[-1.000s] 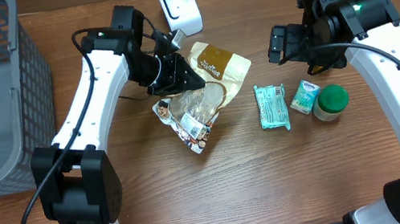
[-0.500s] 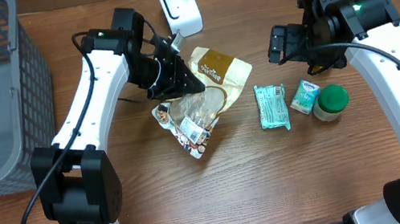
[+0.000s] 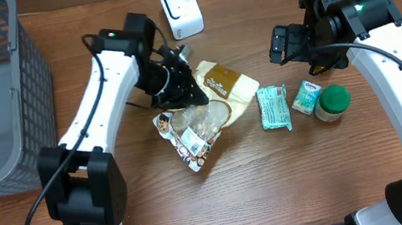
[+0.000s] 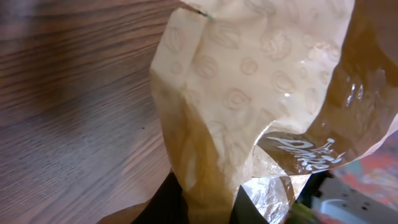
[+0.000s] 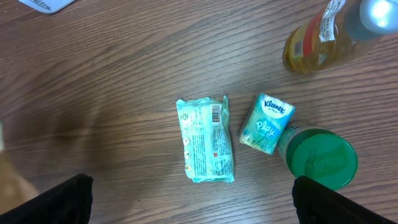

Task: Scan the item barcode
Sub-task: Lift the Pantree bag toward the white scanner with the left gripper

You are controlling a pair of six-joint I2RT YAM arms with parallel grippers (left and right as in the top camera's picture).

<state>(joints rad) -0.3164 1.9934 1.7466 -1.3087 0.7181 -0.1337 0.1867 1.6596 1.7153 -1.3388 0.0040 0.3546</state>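
1. While the left gripper (image 3: 183,91) is pinching one edge of the cream and brown crinkly foil pouch (image 3: 227,83), its jaws are pressing almost together on the thin film.
2. This pouch is sitting just below the small white box-shaped scanner (image 3: 180,8), and it has a clear window and snack pictures on it; whether it is lifting off the wooden table (image 3: 279,189) I cannot tell.
3. The right gripper (image 3: 281,43) is hanging with its fingers spread wide, holding nothing, near a mint green wipes packet (image 3: 273,107).
4. I am judging the pouch to be light and soft, with a slippery film that is already creasing in the left wrist view, so it is probably going to droop and fold when carried.
5. I am thinking the best hold is on the flat sealed edge, away from the barcode, which is showing in the overhead view.
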